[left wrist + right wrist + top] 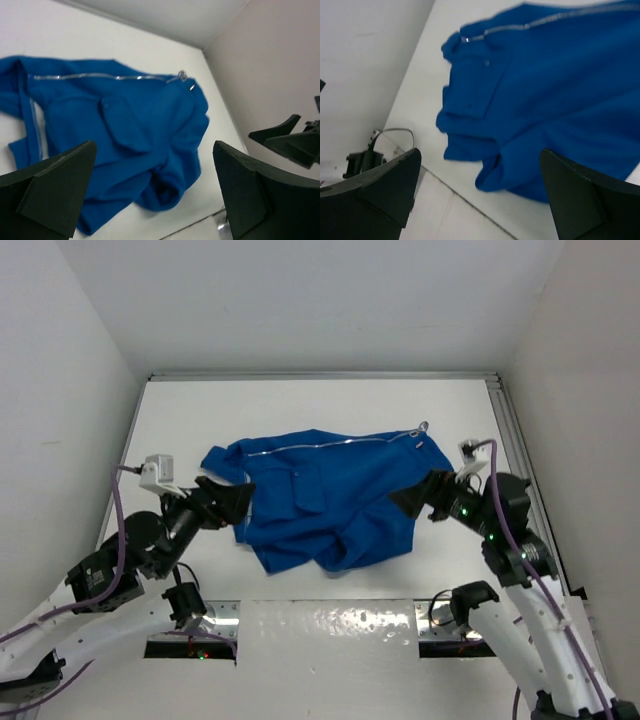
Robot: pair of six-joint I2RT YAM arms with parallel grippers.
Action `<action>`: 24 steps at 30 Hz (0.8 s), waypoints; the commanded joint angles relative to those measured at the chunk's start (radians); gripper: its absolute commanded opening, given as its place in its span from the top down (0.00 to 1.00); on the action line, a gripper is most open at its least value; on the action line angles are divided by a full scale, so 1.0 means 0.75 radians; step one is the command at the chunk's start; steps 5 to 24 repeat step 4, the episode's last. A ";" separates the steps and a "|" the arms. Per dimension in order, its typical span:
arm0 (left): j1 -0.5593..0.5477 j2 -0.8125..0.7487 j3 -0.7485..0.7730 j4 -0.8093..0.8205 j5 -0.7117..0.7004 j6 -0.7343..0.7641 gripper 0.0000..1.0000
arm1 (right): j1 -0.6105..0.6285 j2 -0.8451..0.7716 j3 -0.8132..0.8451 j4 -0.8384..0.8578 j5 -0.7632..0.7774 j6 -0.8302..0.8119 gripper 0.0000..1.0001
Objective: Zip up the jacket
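White surface (300, 405) below, with white walls on three sides. Nearest, at the left edge of the blue jacket (330, 490), the left tool (238, 502): fingers spread wide, nothing pinched. Not touching the cloth but well above it. On the other side, just beside the jacket's right edge, the right tool (405, 498): spread wide too, and empty. Between the two, the jacket, lying mostly flat but bunched up at its near side, one pocket (308, 488) facing up. Farther back, along the jacket's far edge, the thin silver zipper (320, 444), running left to right. At its right end, the little metal pull (423, 426), nearer the right tool. Looks like the reaching-in step, with no grip yet. Next, most likely: hold the cloth down near the zipper with one tool, pinch that tiny pull with the other, then slide along the teeth. Needs careful aim on such a small, thin thing.
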 commanded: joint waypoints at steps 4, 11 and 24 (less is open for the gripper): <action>0.010 -0.159 -0.097 -0.054 0.086 0.001 0.00 | 0.002 -0.289 -0.089 -0.064 -0.061 0.054 0.01; 0.010 -0.159 -0.097 -0.054 0.086 0.001 0.00 | 0.002 -0.289 -0.089 -0.064 -0.061 0.054 0.01; 0.010 -0.159 -0.097 -0.054 0.086 0.001 0.00 | 0.002 -0.289 -0.089 -0.064 -0.061 0.054 0.01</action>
